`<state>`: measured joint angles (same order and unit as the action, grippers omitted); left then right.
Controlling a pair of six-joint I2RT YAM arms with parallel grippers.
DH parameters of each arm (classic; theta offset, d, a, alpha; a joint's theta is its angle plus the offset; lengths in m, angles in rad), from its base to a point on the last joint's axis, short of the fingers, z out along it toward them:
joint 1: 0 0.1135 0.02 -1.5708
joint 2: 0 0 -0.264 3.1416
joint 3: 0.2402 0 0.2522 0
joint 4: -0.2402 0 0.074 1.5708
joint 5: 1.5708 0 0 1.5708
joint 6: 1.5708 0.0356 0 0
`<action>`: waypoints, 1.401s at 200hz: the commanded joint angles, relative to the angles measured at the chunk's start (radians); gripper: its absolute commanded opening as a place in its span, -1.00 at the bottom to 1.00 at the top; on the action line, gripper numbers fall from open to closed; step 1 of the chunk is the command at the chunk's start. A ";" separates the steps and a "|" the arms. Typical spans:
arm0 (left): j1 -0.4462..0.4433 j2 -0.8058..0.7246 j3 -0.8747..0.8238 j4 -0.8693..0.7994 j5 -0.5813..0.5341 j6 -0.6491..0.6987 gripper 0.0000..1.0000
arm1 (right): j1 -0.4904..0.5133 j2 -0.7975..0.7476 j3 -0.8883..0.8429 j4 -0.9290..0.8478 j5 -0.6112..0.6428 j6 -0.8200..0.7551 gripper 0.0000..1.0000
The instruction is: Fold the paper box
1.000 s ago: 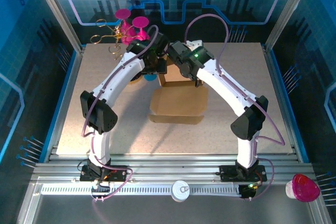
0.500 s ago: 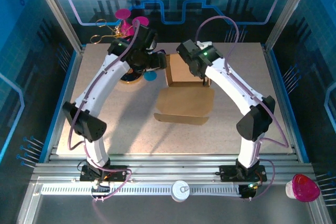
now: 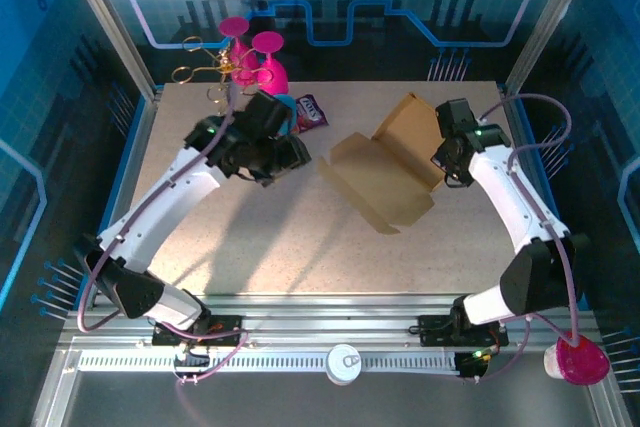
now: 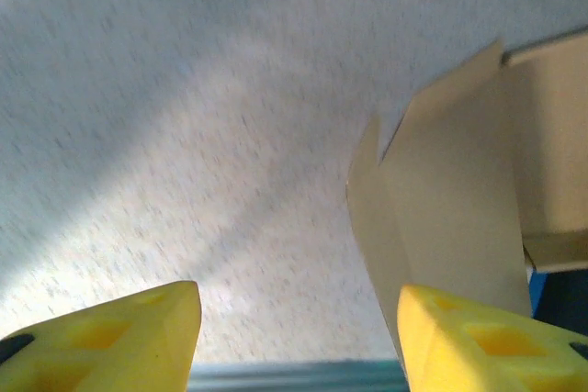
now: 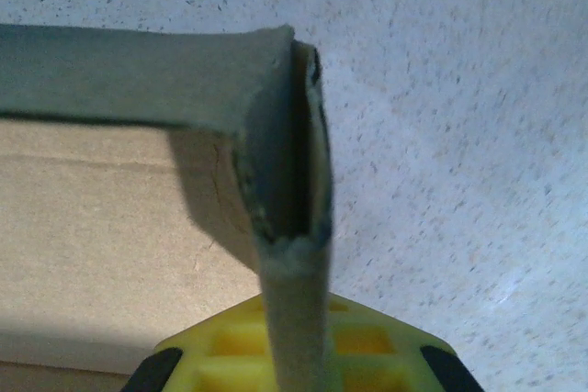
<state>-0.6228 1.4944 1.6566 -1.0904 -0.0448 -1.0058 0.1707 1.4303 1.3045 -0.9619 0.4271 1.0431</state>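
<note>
— Blue-lit panels wall in a speckled beige table. Where on it is the paper box?

— The paper box sits right of the middle, toward the far side. It is opened out, plain brown, with a broad panel spread toward the centre and a flap raised at its far right.

— Does anything have hold of it?

— Yes, the right gripper, at the box's right edge. In the right wrist view the right gripper is clamped on a thin cardboard edge. That edge rises from between its yellow fingers, and at the top another panel bends off to the left.

— And the other arm?

— The left gripper hangs over bare table, left of the box and apart from it. In its own wrist view the left gripper stands partly spread. Its yellow fingertips have nothing between them but the table surface. A flap of the paper box lies just above the right-hand fingertip.

— What else is around?

— Pink goblets stand at the far left edge, with a purple packet near them. On the near rail there is a white round cap. A pink dome sits at the near right corner.
</note>
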 commanded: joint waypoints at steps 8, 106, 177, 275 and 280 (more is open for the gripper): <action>-0.086 0.032 -0.036 0.095 0.012 -0.215 0.25 | 0.003 -0.045 -0.057 0.111 -0.050 0.158 -1.00; -0.121 0.284 0.136 0.067 0.015 -0.133 0.27 | 0.023 -0.070 -0.140 0.127 -0.079 0.256 -1.00; -0.123 0.367 0.189 0.034 -0.103 -0.034 -0.63 | 0.054 -0.071 -0.157 0.120 -0.088 0.291 -1.00; -0.073 0.510 0.510 -0.303 -0.352 0.465 -1.00 | 0.090 -0.239 -0.131 0.205 -0.296 -0.019 0.99; -0.068 0.518 0.532 -0.317 -0.356 0.485 -1.00 | 0.089 -0.254 -0.135 0.220 -0.313 -0.030 0.99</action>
<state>-0.7177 1.9762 2.0796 -1.2686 -0.3122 -0.7147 0.2447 1.2709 1.1481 -0.8032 0.1955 1.1229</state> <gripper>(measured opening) 0.059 0.995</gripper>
